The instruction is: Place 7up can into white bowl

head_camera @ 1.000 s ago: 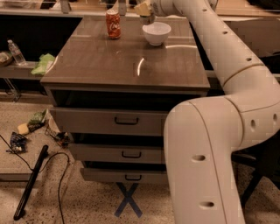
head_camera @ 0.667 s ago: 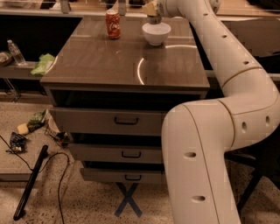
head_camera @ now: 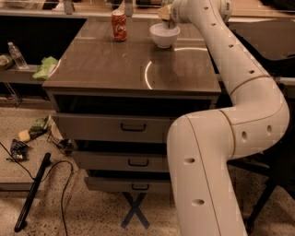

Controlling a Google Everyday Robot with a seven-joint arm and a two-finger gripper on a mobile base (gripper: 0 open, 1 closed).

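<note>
One arm (head_camera: 239,92), and what a reach. It climbs from the lower right of the view and folds at a thick elbow well in front of the bowl (head_camera: 164,35). From there it stretches back along the right side of the table (head_camera: 115,69) and curls in over the bowl from behind. The gripper (head_camera: 168,18) hangs directly above the bowl, tilted nearly sideways, its end just over the rim.

A pale, can-sized shape is tucked against the gripper on the bowl's left side. That is the gripper's finger; the 7up can (head_camera: 163,11) is the grey shape below it, its lower end down inside the bowl's rim. Whether the gripper is clamped on it or spread around it, I cannot tell.

The bowl stands upright near the table's far edge. The red can (head_camera: 119,25) stands to the bowl's left, well apart from it. The drawers (head_camera: 133,126) stack below the tabletop in front of the bowl, each pulled out a little. Far off to the bowl's left, off the table, a bottle (head_camera: 17,55) and a green cloth (head_camera: 46,68) lie on a low shelf.

Now the change. A second ago the gripper and the 7up can were already over the left part of the bowl. They have since moved a little further across and down. The upper arm has swung along with them. The bowl and red can have not budged.
</note>
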